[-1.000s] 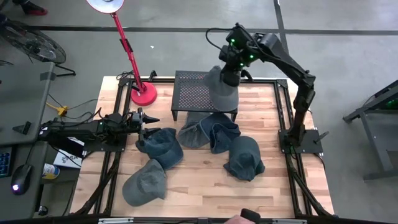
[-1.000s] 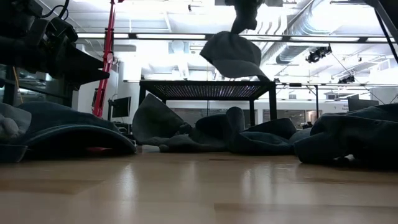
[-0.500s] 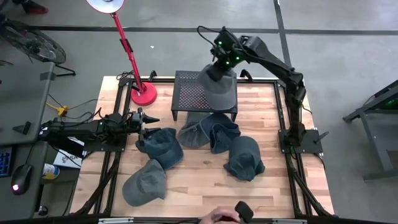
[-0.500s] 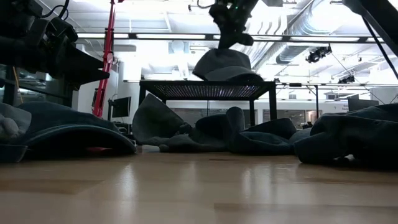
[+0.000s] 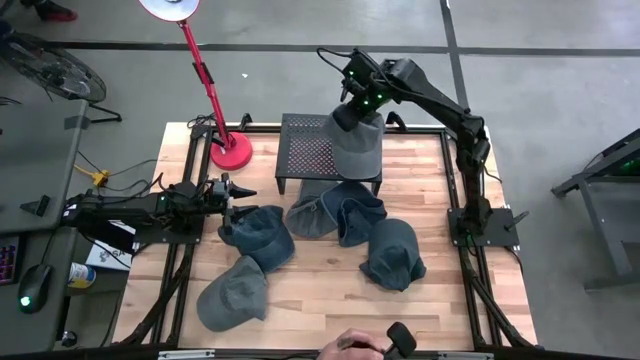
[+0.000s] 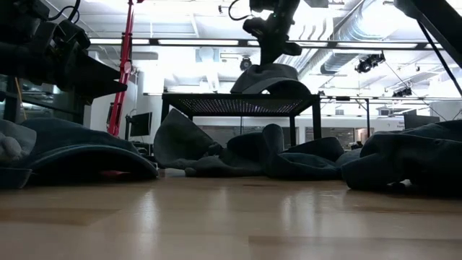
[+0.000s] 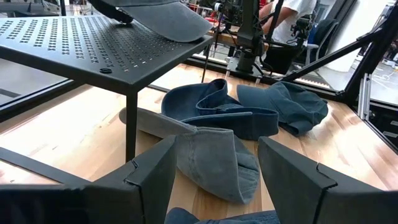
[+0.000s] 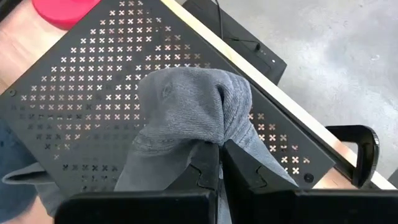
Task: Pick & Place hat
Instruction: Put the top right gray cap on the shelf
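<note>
From where I stand, the right gripper (image 5: 352, 108) is up over the far side of the table, its fingers pressed together on a fold of the grey hat (image 5: 356, 145), pinching the cloth into a peak that shows plainly in the right wrist view. The hat itself sits on the black perforated stand (image 5: 305, 150), draped toward the stand's right edge with part of its brim hanging past the rim; in the low view its underside looks to be resting on the stand's top, though I cannot be sure the full weight is down yet. So the carry seems done and the placing nearly so: what is left for this hat, I judge, is for the fingers to let go and the arm to lift clear without dragging the cloth off the edge. The left gripper (image 5: 232, 192) waits low at the left side of the table, its jaws spread and empty, just beside a blue hat (image 5: 260, 233). Five more hats lie on the wooden table (image 5: 320, 300) in front of the stand: that one, a grey-green one (image 5: 232, 293) nearer the front, two rumpled ones (image 5: 335, 212) under the stand's front edge and another (image 5: 393, 254) to their right, so most of the job looks to be ahead.
</note>
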Tool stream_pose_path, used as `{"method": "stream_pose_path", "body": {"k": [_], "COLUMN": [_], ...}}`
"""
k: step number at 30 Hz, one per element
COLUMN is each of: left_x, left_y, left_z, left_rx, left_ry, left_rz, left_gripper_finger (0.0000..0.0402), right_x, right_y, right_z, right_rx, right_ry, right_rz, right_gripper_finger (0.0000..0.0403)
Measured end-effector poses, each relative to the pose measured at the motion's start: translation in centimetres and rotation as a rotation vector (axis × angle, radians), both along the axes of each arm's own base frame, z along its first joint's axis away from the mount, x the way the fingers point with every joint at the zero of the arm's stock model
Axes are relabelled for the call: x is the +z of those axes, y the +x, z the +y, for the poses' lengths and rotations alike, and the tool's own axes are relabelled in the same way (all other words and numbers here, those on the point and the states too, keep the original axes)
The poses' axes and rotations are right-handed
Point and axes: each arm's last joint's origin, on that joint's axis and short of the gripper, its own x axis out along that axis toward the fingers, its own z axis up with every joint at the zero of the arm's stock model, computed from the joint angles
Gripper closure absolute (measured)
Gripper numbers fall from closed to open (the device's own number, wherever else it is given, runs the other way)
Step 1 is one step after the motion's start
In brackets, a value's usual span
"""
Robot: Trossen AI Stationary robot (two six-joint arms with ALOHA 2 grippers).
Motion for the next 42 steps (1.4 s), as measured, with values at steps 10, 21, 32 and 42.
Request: {"method": "stream_pose_path", "body": {"k": [10, 21, 32, 42], "left_x": [0.0, 0.0, 0.0, 0.0], "left_y": [0.0, 0.0, 0.0, 0.0], "left_z": [0.0, 0.0, 0.0, 0.0], "left_rx": [0.000, 0.000, 0.000, 0.000], "left_ry": [0.000, 0.000, 0.000, 0.000], "left_rz": [0.000, 0.000, 0.000, 0.000], "left_gripper_finger": [0.0181, 0.0181, 0.0181, 0.0181], "right_x": [-1.4, -2.1, -2.1, -2.1], "right_y": [1.0, 0.9, 0.8, 0.8], "right_z": [-0.7, -1.5, -1.6, -1.6], "right_rx": [0.003, -0.033, -0.005, 0.040], "right_ry": [0.038, 0.015, 0.014, -0.006], "right_rz": [-0.001, 0.048, 0.053, 0.070], "right_gripper_finger": [0.0403, 0.0403, 0.0403, 0.0354]}}
